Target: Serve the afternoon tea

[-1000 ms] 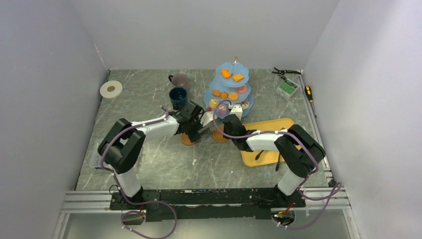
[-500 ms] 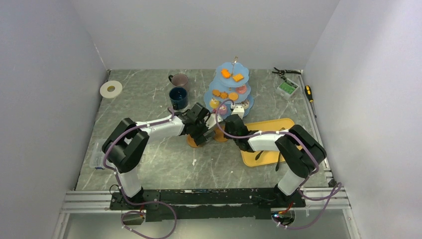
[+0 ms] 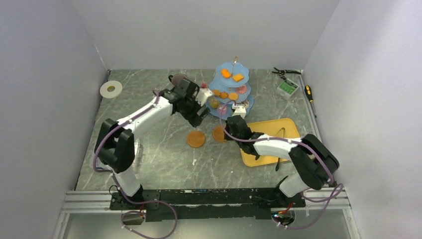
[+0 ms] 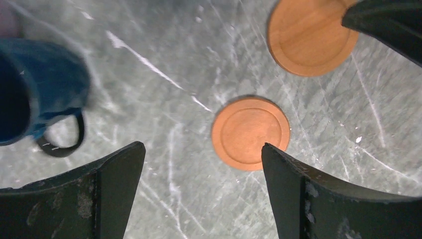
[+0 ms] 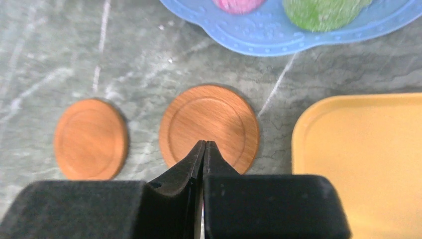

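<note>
The top external camera is looking down from above and behind the arm bases, taking in the whole table (image 3: 164, 159) from afar. The left wrist camera is peering down through the parted left gripper (image 4: 201, 149) from higher up. The right wrist camera is gazing past the pinched-together right gripper (image 5: 204, 144) from close in. All three are sharing the left coaster (image 3: 196, 139) and right coaster (image 3: 219, 134) ahead of those tips.

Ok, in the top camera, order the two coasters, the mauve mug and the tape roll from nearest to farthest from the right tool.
From the right tool:
1. Right coaster, at its tip.
2. Left coaster, just to the left.
3. Mauve mug, back left.
4. Tape roll, farthest left.
</note>
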`<action>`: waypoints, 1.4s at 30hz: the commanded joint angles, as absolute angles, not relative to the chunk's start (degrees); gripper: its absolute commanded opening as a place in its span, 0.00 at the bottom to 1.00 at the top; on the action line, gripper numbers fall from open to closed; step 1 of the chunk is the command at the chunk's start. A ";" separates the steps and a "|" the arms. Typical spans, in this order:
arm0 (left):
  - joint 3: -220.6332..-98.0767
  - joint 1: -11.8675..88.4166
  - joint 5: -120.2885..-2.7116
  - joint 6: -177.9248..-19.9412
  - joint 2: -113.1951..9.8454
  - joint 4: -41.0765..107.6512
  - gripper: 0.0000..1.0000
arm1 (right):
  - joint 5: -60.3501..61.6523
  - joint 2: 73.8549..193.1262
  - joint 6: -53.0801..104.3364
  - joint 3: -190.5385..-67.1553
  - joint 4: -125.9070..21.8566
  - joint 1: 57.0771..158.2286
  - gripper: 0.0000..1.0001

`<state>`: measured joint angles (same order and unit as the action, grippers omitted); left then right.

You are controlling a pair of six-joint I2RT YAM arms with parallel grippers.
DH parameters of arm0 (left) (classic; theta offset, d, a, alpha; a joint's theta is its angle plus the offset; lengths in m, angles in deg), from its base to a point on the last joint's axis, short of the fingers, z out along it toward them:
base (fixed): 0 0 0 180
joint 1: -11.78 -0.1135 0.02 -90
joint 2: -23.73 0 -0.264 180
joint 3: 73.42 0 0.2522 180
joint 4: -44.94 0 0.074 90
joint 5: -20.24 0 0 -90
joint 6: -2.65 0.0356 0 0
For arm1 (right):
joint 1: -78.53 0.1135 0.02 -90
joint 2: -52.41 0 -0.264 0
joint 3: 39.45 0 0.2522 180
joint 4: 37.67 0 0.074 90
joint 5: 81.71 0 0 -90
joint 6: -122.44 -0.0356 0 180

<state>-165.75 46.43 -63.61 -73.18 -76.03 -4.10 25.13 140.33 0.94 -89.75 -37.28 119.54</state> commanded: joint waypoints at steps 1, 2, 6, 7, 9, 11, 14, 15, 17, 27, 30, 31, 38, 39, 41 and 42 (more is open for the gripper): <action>-173.99 41.17 -56.57 -72.75 -71.99 -12.61 0.94 | 26.26 132.65 1.60 -91.15 -38.81 119.65 0.06; -175.39 39.66 -56.09 -71.65 -71.98 -13.16 0.94 | 26.38 131.55 1.77 -91.36 -39.26 119.78 0.08; -181.24 33.70 -55.39 -65.18 -74.59 -14.77 0.94 | 26.34 128.71 2.41 -91.73 -40.52 120.86 0.13; -182.89 32.26 -55.45 -64.14 -76.05 -15.11 0.94 | 26.64 128.50 2.46 -91.91 -40.86 121.38 0.14; -185.73 29.52 -55.58 -62.75 -79.25 -15.35 0.94 | 27.67 128.27 2.62 -92.31 -41.42 122.61 0.15; -188.27 26.86 -55.62 -62.23 -82.44 -15.00 0.94 | 28.83 128.06 2.69 -92.85 -42.10 124.32 0.15; -191.74 23.29 -56.42 -61.43 -87.48 -13.64 0.94 | 30.81 127.54 2.75 -93.48 -43.37 126.57 0.15; -192.81 22.42 -56.84 -61.04 -89.17 -13.11 0.94 | 31.39 127.29 2.74 -93.52 -43.73 127.32 0.15; -195.49 20.75 -55.73 -59.48 -92.64 -13.44 0.87 | 32.67 126.68 2.51 -93.64 -44.62 128.36 0.15; -208.94 19.60 -49.08 -53.06 -103.78 -18.56 0.85 | 34.23 124.14 0.88 -92.52 -47.57 130.02 0.15; -213.10 19.60 -46.92 -52.94 -105.88 -21.38 0.87 | 34.43 124.02 0.88 -92.47 -48.19 130.57 0.15; -213.52 19.60 -46.08 -52.39 -105.66 -22.10 0.87 | 34.66 124.04 0.96 -92.55 -48.41 130.64 0.15; -209.49 19.81 -41.40 -50.40 -102.02 -21.50 0.91 | 34.69 124.34 1.28 -92.78 -48.40 130.89 0.15; -209.60 19.92 -41.33 -50.63 -102.49 -21.39 0.91 | 34.54 124.50 1.37 -92.97 -48.36 130.90 0.15; -210.90 20.18 -41.20 -50.62 -104.12 -22.01 0.90 | 34.55 124.88 1.45 -93.34 -48.33 130.97 0.14; -211.78 20.27 -41.13 -50.62 -105.01 -22.28 0.90 | 34.65 125.06 1.58 -93.42 -48.35 130.98 0.14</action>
